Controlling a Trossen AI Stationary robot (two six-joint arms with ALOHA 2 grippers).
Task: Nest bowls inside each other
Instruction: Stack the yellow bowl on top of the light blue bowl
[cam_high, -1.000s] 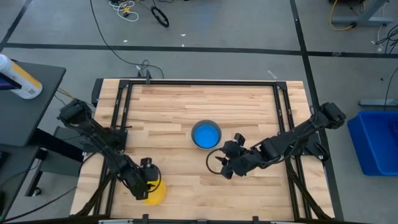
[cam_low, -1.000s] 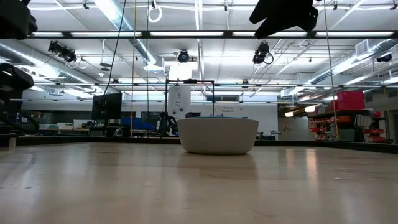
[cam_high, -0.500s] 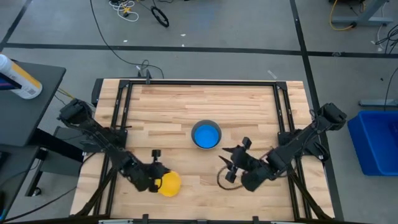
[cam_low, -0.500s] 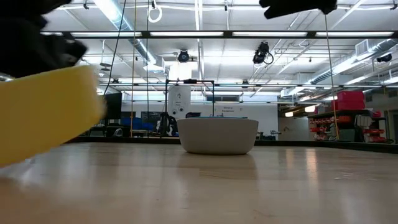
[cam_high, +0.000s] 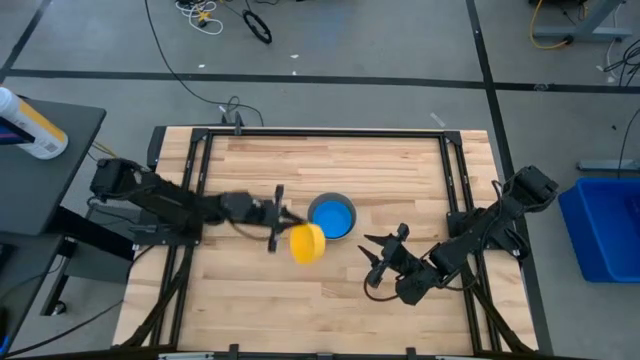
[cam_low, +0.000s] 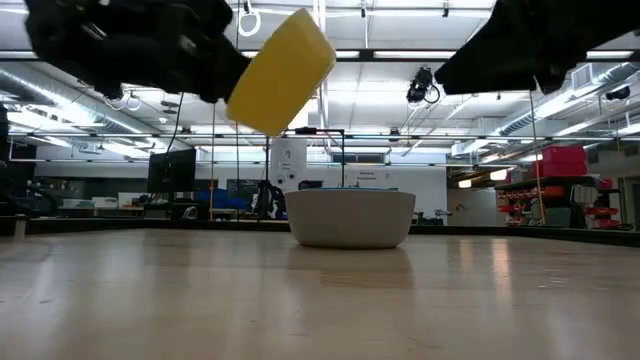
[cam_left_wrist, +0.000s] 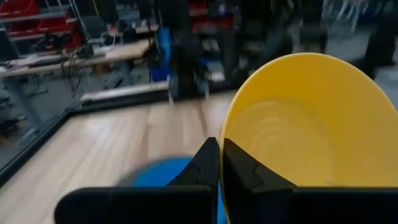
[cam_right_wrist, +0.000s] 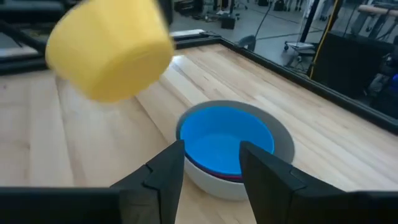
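Observation:
A grey bowl (cam_high: 347, 228) stands at the table's middle with a blue bowl (cam_high: 331, 216) nested in it. A thin red rim (cam_right_wrist: 217, 177) shows between the two. My left gripper (cam_high: 285, 226) reaches in level from the table's left, shut on a yellow bowl (cam_high: 307, 243). This bowl hangs in the air just near-left of the stack. My right gripper (cam_high: 380, 263) is open and holds nothing. It stands near-right of the stack and points at it, with the blue bowl (cam_right_wrist: 227, 140) ahead of its fingers (cam_right_wrist: 168, 171). My left gripper pinches the yellow bowl's rim (cam_left_wrist: 224, 146), one finger inside the bowl and one outside against its wall. The fingers come level from the table's left. The bowl is lifted clear of the table and tipped on its side, its base (cam_low: 300, 45) facing down and to the right in the low view.
Black frame rails (cam_high: 190, 170) run along the table's left and right sides. Bare wood lies in front of and behind the stacked bowls. A blue bin (cam_high: 605, 225) stands off the table at the right.
My left gripper has lifted the yellow bowl from the near left corner and swung it quickly toward the table's middle, up to the stacked bowls. It has turned so that the bowl is tipped on its side. My right gripper has sunk a little near the stack.

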